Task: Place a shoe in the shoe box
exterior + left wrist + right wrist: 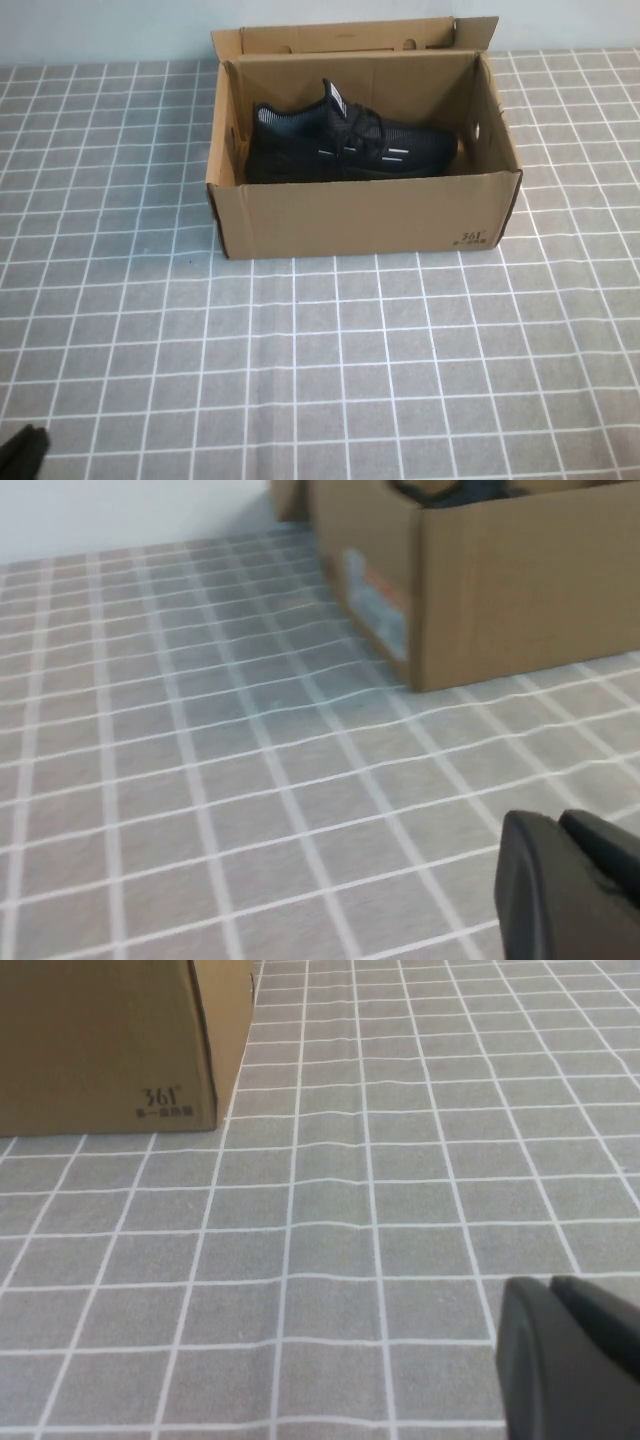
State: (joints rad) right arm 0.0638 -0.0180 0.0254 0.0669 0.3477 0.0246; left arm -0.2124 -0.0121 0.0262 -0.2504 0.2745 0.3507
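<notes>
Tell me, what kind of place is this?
Probably a robot practice table: a grey checked cloth, a shoe box holding a shoe, and the left gripper and right gripper low over the cloth.

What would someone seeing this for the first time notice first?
The open shoe box stands at the table's far middle, with the black shoe lying inside it. The left gripper sits low at the near left corner; the right gripper appears only in its wrist view, near the checked cloth.

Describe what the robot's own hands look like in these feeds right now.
Little shows. The left hand is a matte black, rounded moulded piece low over the grey checked cloth; a dark tip shows in the high view's near left corner. The right hand looks alike: black, smooth, rounded. No cables or markings are visible.
</notes>
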